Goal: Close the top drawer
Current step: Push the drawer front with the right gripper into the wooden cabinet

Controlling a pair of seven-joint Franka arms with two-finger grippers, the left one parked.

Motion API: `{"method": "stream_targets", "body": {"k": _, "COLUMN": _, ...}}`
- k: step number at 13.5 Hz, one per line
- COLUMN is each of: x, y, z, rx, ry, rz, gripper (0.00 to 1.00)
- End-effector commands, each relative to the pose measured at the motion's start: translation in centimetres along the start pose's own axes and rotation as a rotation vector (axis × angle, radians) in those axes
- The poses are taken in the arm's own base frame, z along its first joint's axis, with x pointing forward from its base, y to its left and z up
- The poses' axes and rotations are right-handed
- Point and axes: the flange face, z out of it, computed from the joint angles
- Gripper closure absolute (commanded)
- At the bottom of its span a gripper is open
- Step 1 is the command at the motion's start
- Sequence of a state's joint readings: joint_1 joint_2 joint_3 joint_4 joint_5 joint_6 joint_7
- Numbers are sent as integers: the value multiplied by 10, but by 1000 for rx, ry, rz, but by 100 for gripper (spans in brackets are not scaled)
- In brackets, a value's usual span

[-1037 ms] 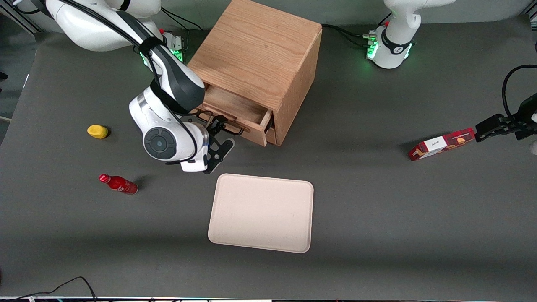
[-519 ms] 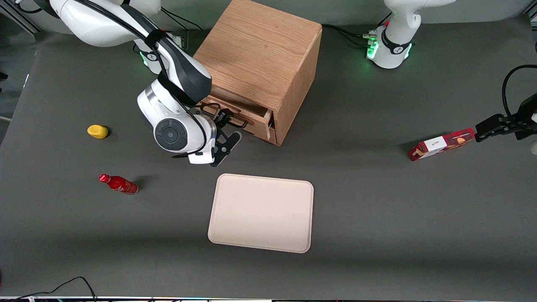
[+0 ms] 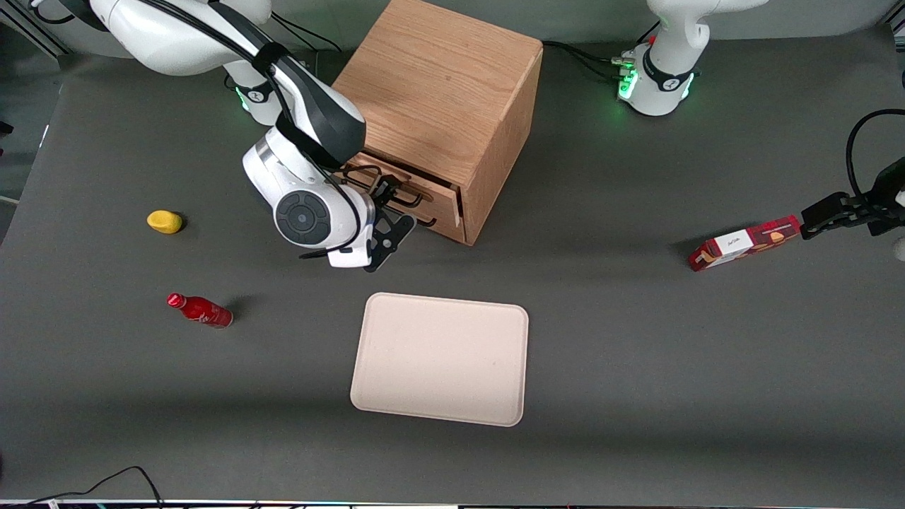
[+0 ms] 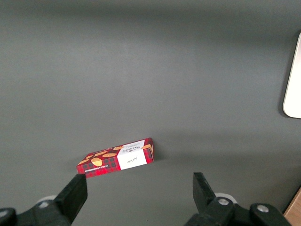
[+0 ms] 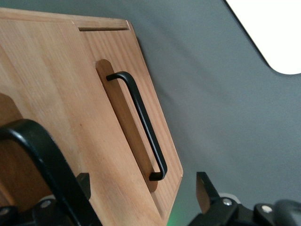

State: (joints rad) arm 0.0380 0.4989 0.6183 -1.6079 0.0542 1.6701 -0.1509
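Pressing in front of the boxy light oak cabinet (image 3: 442, 106), my black two-finger gripper (image 3: 382, 205) meets its shallow top drawer (image 3: 406, 185), nearly flush. Fingers spread astride the drawer's thin black wire handle (image 3: 396, 192), whose long axis runs along the drawer front; I judge the remaining push goes straight into the cabinet.

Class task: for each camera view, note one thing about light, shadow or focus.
Front view: even overhead light; the red bottle casts a soft shadow; the pincer sits at the top drawer. Right wrist view: the nearest handle is blurred, the lower drawer's handle sharp. Left wrist view: soft shadow beside the box.
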Motion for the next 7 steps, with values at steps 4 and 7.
{"method": "stream_targets", "body": {"k": 4, "x": -4, "y": -23, "z": 11, "rx": -17, "ry": -12, "rz": 30, "gripper": 0}}
{"method": "stream_targets", "body": {"k": 7, "x": -4, "y": -31, "z": 13, "rx": -19, "ry": -17, "rz": 22, "gripper": 0}}
